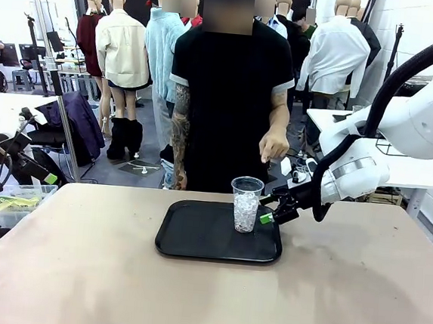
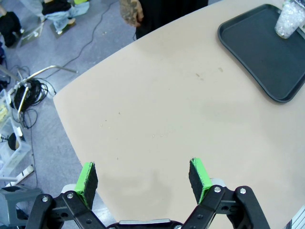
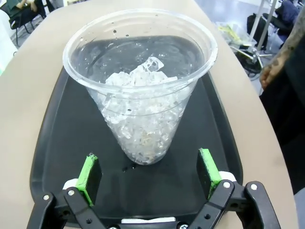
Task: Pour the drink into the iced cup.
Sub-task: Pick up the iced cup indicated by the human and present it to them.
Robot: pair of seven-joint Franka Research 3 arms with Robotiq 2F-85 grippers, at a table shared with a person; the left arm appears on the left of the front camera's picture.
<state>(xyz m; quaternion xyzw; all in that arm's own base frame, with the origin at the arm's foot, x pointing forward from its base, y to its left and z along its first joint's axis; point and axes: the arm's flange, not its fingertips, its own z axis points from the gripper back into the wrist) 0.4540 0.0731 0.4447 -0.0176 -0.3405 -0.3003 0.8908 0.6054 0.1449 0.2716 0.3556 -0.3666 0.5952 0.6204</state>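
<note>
Right gripper, state: fingers spread wide, green pads apart, nothing between them clamped. Left gripper: likewise spread and empty, hanging over bare table near its left edge.

Position of the iced cup: upright on the black tray, toward the tray's far right part, mid-table. It is clear plastic, filled with white ice to roughly two thirds. I see no brown liquid in it, so I judge the pour not yet begun. Where the drink itself stands I cannot tell.

Key relation: in the right wrist view the iced cup lies dead ahead of the right gripper, centred on the line between the two pads. Its base sits just beyond the fingertips. The cup's long axis is vertical and the fingers come at it slanting downward, low on the wall, from its right side as the front view has it. The base is narrower than the gap, and the rim much wider. Whether the near pad touches the wall I cannot tell; from the wrist, both pads look clear of it.

The right arm is plainly nearer. From the left wrist the iced cup and tray are well apart, off at the frame's corner.

The person's hand hangs above and behind the cup, not touching it.

Judgement: a short straight advance would bracket the base, and any sideways drift risks tipping the tapered cup.
</note>
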